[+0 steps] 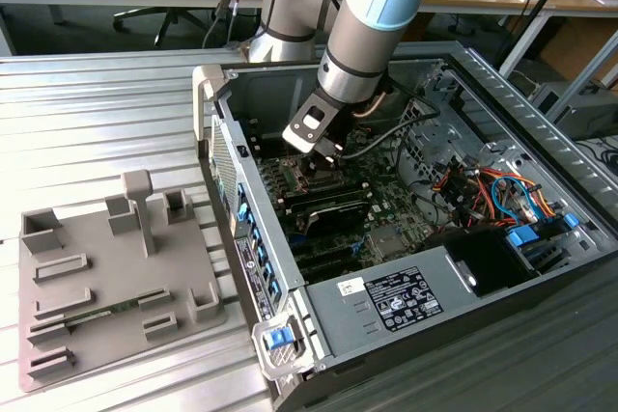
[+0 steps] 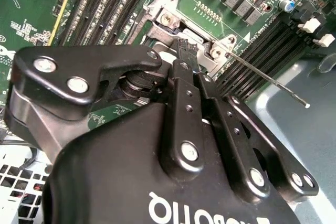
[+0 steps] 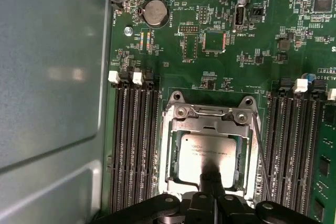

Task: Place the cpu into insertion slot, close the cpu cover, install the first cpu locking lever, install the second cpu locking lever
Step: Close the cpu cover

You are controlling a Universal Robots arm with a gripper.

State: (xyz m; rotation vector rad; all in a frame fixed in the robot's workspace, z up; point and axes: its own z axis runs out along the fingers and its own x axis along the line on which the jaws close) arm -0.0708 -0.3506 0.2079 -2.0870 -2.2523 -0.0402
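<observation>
First wrist view: the cpu (image 3: 210,153) lies in the insertion slot (image 3: 167,156), with the cpu cover (image 3: 210,125) lowered around it. The gripper (image 3: 210,176) has its jaws closed on nothing visible, tips at the cpu's edge. 1 locking lever (image 3: 261,156) runs beside the slot and looks unlatched. I judge the cover could spring up, or a slipping tip could scratch the cpu. The computer case (image 1: 280,94) holds the motherboard (image 3: 173,61).
</observation>
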